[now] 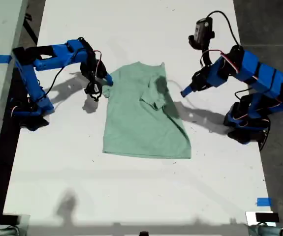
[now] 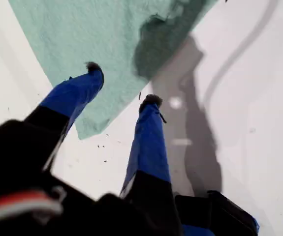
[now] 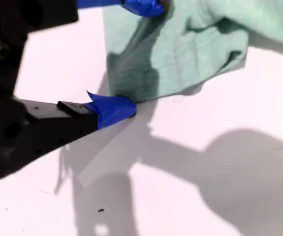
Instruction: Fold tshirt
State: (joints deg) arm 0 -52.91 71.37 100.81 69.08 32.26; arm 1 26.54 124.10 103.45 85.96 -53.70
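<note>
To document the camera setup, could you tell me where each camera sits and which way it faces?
Exterior view: overhead, looking down on the white table, the tshirt and both blue arms.
First wrist view: on my first gripper, looking along its open fingers at a tshirt edge.
Second wrist view: on my second gripper, looking at the tshirt edge between its jaws.
Shared: all show the tshirt.

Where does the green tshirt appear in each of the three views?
Exterior view: the tshirt lies mid-table, one sleeve folded in.
First wrist view: its cloth lies beyond my first gripper.
Second wrist view: its edge lies between the open jaws of my second gripper.
Shared landmark: the white table.
</note>
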